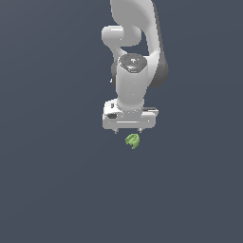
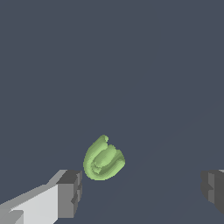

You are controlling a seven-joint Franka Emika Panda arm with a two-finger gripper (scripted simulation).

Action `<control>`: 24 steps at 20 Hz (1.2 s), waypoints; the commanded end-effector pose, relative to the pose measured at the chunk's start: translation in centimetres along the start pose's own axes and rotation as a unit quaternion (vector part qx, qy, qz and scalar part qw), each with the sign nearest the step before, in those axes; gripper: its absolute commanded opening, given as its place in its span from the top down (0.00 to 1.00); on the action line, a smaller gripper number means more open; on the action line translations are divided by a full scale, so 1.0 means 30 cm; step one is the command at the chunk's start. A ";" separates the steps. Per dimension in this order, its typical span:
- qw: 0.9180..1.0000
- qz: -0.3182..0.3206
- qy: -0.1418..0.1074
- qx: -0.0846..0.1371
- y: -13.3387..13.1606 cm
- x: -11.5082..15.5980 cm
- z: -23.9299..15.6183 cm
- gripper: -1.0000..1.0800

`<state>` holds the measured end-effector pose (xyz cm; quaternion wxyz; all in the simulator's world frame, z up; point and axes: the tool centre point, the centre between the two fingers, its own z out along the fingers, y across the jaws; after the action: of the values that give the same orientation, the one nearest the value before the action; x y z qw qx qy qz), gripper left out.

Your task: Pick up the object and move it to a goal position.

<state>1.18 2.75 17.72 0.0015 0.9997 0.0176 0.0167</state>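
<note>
The white gripper (image 1: 128, 131) hangs with its jaws spread wide and nothing between them, its dark grey fingertips (image 2: 70, 194) standing far apart in the wrist view. The object (image 1: 132, 141) lies on the plain dark floor (image 1: 52, 180) just below the fingertips, nearer one of them than the other, touching neither; it is a tiny light-green piece (image 2: 103, 159), curled like a claw, with short rounded prongs folding round a hollow middle

A light-green object (image 2: 103, 159) lies beside the white gripper (image 2: 142, 192) with grey fingertips (image 2: 70, 192).
</note>
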 end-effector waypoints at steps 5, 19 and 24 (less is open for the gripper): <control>1.000 0.011 -0.004 0.002 0.017 -0.004 0.007 0.04; 1.000 0.023 -0.012 0.005 0.051 -0.016 0.032 0.04; 1.000 -0.010 -0.012 0.004 0.038 -0.024 0.055 0.04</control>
<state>0.65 1.44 16.28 -0.0029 0.9998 0.0167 0.0045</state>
